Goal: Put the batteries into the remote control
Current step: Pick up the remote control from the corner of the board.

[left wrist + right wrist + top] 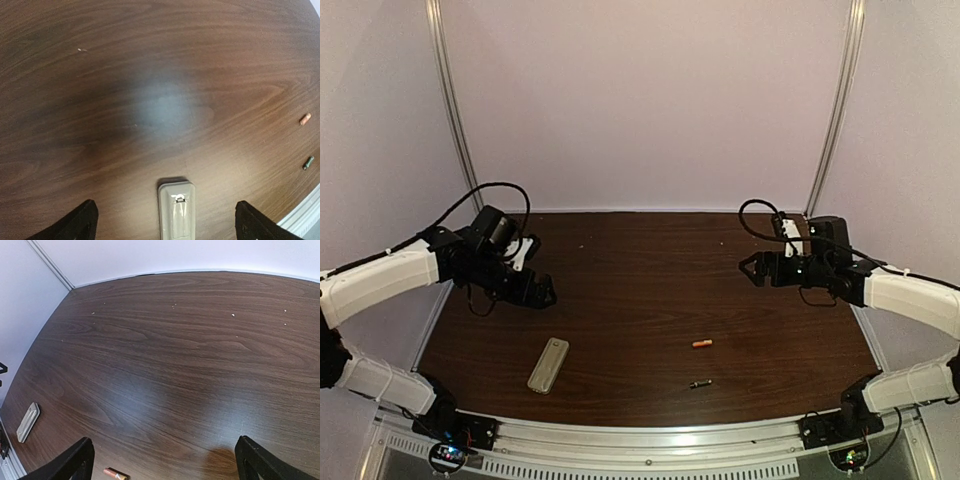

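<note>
Top external view: remote control [549,364] lies flat on the near-left part of the table [640,290], grey-beige side up, long axis a bit slanted, far end tipped to the right. Nothing touches it. Orange battery [702,343] lies well apart to its right, past table centre; dark battery [700,384] lies near the orange one, closer to the near edge, the 2 not touching. Left gripper [535,295] hangs beyond the remote and slightly left, near but clear of it, jaws spread wide w/ nothing between them. Left wrist view: remote's end [176,210] sits bottom-centre, btwn the two black fingers [80,222], gaps on both sides, a small latch-like detail near that end; both batteries show at the right edge, orange [305,119] above dark [308,163], outside the finger span. Right gripper [752,270] hovers over the far-right of the table, well apart from both batteries and farther yet from the remote, jaws also wide, holding nothing. Right wrist view: its fingers [75,460] frame bare wood; orange battery [115,474] peeks in at the bottom edge just inside the left-hand finger, remote [28,422] small at far left by the table edge. Dark battery not seen in that view. Metal rail [650,440] runs along the near edge.
</note>
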Tool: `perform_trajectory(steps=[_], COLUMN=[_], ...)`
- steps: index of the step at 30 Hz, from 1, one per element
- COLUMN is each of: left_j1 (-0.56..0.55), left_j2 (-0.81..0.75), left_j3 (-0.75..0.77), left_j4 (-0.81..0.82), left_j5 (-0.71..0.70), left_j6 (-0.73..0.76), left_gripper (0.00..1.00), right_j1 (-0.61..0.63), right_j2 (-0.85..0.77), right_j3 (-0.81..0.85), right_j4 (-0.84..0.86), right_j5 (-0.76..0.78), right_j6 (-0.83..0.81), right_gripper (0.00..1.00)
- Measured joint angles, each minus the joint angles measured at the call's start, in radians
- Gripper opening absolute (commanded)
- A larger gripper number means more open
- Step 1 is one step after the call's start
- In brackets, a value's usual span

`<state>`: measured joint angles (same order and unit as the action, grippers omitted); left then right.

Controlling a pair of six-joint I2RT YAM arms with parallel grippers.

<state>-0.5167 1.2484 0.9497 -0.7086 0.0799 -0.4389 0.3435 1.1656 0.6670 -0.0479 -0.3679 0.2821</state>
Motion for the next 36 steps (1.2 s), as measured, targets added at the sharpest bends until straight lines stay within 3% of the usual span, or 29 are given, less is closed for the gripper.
perform_trajectory(steps=[5,13,32,36], left_j1=[-0.155,-0.293,-0.33,-0.351], left_j2=[0.018,0.023,0.074,0.104], left_j3=[-0.046,-0.129,-0.271,-0.279], left_j4=[-0.027,-0.08,-0.047,-0.03], left_j5=[-0.014,-0.039,-0.042,-0.042], left_j6=[-0.063,-0.196,-0.33,-0.342], left_gripper=[0.96,0.88,0.69,0.59], right_j1=[0.053,0.149,0.367,0.42], right_j2=[0.011,0.015,-0.016,-0.016], right_j3=[0.043,0.067,0.101,0.106], right_j4=[-0.024,-0.048,-0.044,-0.037], right_j5=[0.007,0.055,0.159,0.208], right_j6=[-0.044,-0.109,-0.282,-0.324], right_gripper=[1.0,1.0,1.0,0.99])
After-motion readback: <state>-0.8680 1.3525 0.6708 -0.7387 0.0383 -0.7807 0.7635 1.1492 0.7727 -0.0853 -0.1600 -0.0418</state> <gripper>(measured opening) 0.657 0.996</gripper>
